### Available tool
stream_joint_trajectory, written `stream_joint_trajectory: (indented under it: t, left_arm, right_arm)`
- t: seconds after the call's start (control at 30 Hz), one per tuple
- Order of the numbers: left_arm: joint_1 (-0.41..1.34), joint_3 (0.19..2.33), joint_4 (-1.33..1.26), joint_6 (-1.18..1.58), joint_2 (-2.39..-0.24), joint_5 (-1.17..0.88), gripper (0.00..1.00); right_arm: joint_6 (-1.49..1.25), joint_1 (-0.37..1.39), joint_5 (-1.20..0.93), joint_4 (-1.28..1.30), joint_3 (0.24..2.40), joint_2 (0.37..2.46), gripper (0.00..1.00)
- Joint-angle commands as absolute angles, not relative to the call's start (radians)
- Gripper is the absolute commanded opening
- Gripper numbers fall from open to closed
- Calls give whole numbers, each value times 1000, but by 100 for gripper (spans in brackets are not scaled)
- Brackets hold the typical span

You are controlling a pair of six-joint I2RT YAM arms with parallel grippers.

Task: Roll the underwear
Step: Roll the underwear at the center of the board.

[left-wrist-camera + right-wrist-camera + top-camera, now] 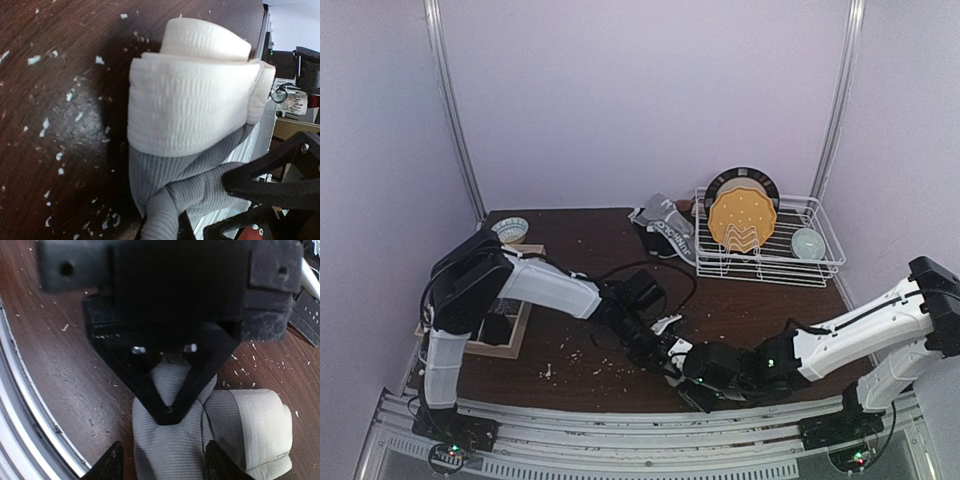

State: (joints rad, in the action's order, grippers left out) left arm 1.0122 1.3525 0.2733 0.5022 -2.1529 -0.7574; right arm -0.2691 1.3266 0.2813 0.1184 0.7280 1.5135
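Grey ribbed underwear [190, 105] with a broad white waistband lies partly rolled on the dark table, near the front middle of the top view [669, 324]. My left gripper [162, 225] is shut on the grey end of the roll; the right wrist view shows it as a black V [170, 390] pinching the cloth. My right gripper [164, 465] stands open, one fingertip [112, 462] on each side of the grey cloth [170, 445]. More underwear [665, 225], grey and black with white lettering, lies heaped at the back.
A white wire dish rack [825, 262] at the back right holds an orange plate [742, 220] and a small bowl [808, 243]. Another bowl [510, 229] and a wooden frame [515, 340] are on the left. White crumbs [570, 360] dot the table. The metal front rail [30, 405] runs close by.
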Motion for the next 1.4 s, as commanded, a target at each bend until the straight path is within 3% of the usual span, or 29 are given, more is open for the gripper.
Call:
stream_joint_trajectory:
  t: [0.0, 0.2, 0.33, 0.37, 0.47, 0.5, 0.53, 0.57, 0.83, 1.13, 1.37]
  left_arm:
    - [1011, 1353, 355, 504, -2189, -758, 0]
    - [1011, 1349, 347, 503, -2183, -775, 0]
    - [1011, 1331, 329, 503, -2170, -787, 0]
    - [1011, 1322, 324, 505, -2159, -778, 4]
    - [1011, 1255, 290, 517, -2064, -689, 56]
    - [1010, 1224, 270, 523, -2025, -658, 81]
    - [1009, 1194, 249, 527, -1981, -632, 95]
    - [1009, 1160, 223, 531, -1942, -603, 97]
    - [1011, 889, -96, 627, -1709, -378, 98]
    - [1073, 977, -221, 655, -1867, -438, 98]
    - [1075, 1039, -262, 664, -1948, -525, 79]
  right_arm:
    - [-279, 1331, 362, 197, 752, 1562, 49]
    - [-347, 1330, 376, 220, 707, 1616, 30]
    - [-394, 1330, 349, 191, 674, 1638, 7]
    - [-398, 1329, 331, 176, 666, 1635, 2]
    - [-422, 1312, 247, 100, 627, 1580, 0]
    - [-433, 1295, 199, 65, 605, 1553, 0]
    - [-447, 1273, 147, 18, 576, 1526, 0]
    - [-463, 1248, 82, -24, 547, 1500, 0]
    - [-605, 1087, -286, -270, 391, 1383, 0]
    - [-806, 989, -438, -597, 266, 1454, 0]
    - [-929, 954, -494, -882, 177, 1548, 0]
